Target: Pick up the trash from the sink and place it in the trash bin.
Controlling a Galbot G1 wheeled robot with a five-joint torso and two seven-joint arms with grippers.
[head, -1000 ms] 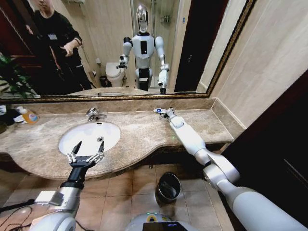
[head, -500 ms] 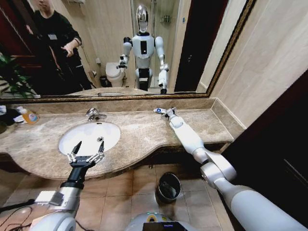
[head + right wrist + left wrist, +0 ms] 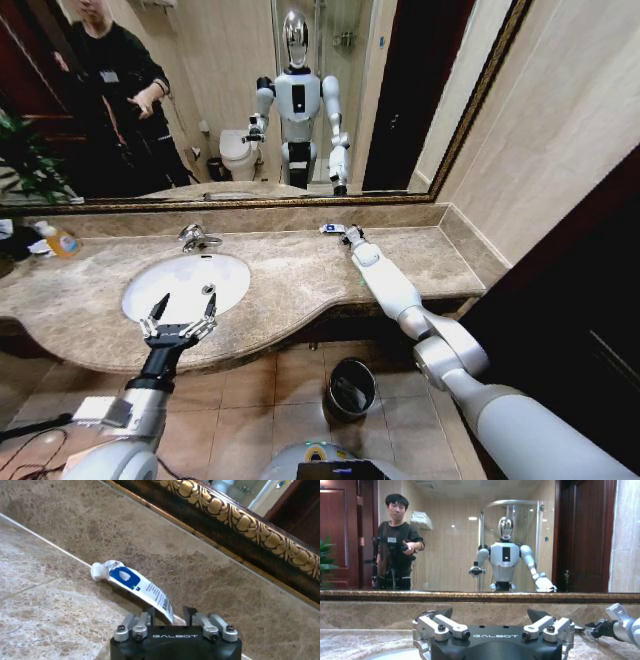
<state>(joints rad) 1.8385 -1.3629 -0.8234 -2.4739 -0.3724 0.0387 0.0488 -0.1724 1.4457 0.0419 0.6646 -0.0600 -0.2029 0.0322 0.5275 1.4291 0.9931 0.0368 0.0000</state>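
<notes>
**Right gripper at a tube at the back of the counter**

From where I stand, the right gripper (image 3: 343, 234) is stretched out to the rear of the marble countertop (image 3: 300, 275), close under the mirror (image 3: 250, 100). Its fingers are closing on the flat end of a white-and-blue tube (image 3: 132, 584); the capped end points away toward the backsplash, low over the stone, though I cannot tell whether the cap touches it. The flat end of the tube shows between the fingers, and in the head view the tube is only a small white-and-blue speck (image 3: 329, 230) at the fingertips.

The left gripper (image 3: 180, 318) hovers over the near rim of the sink (image 3: 186, 283), fingers spread wide apart and holding nothing. The basin looks bare, but the gripper covers part of its front.

The trash bin (image 3: 351, 387) sits on the tiled floor below the counter edge, between the two arms; what lies inside is too dark to make out.

Compared with a second ago, the right elbow has drawn in slightly, while its gripper stays at the same spot by the wall. The left arm has not moved.
</notes>
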